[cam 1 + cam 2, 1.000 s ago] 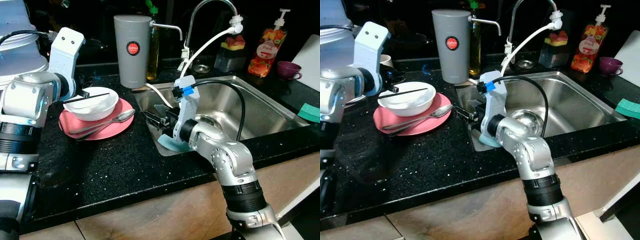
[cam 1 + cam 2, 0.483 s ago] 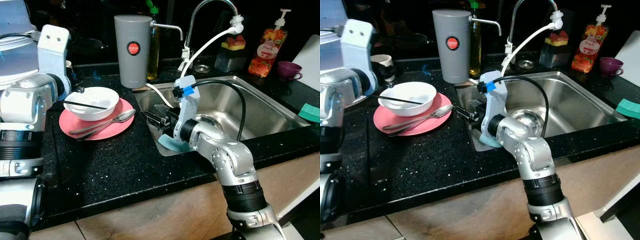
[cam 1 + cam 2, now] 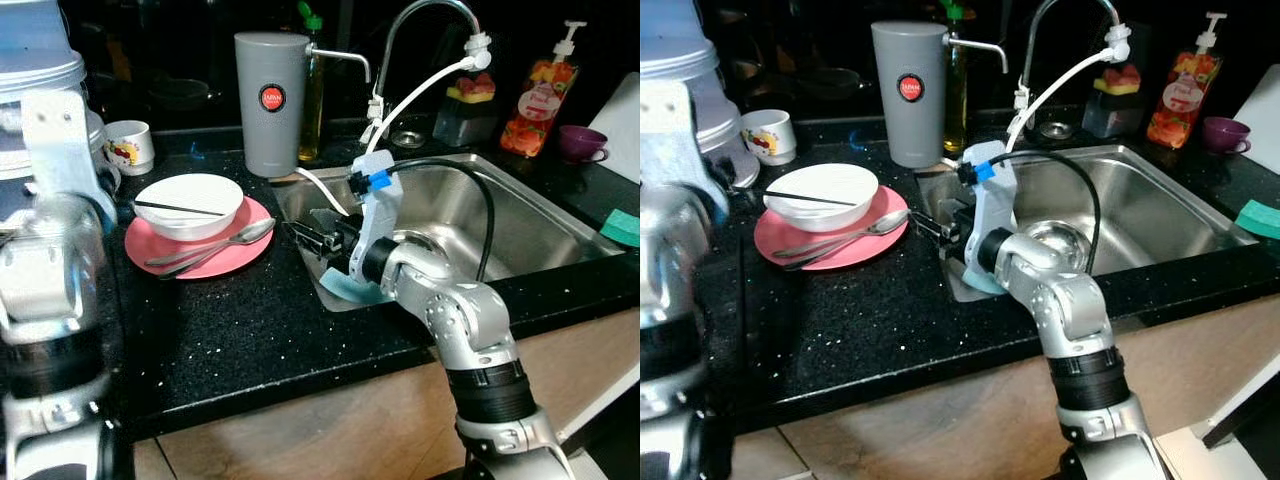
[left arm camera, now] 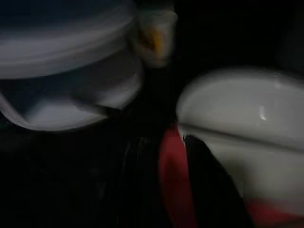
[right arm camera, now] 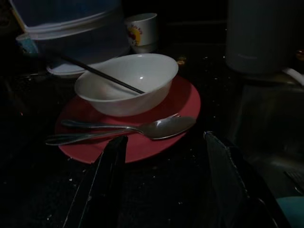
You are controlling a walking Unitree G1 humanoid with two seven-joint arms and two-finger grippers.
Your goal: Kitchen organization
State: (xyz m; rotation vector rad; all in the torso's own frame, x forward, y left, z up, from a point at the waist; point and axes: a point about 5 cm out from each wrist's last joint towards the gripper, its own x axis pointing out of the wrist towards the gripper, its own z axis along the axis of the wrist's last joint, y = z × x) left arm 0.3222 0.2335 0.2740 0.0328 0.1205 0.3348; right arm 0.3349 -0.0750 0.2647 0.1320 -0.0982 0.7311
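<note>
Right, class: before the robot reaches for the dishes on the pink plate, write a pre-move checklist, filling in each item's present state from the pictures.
1. Right end effector open and empty: ok, fingers spread with nothing between them.
2. Right end effector faces the pink plate: ok.
3. White bowl sits upright on the plate: ok.
4. Black chopstick lying across the bowl may slip if the bowl is lifted: not ok.
5. Spoon rests on the plate, apart from the bowl: ok.
6. Left end effector state: cannot tell, the left wrist view is blurred.
</note>
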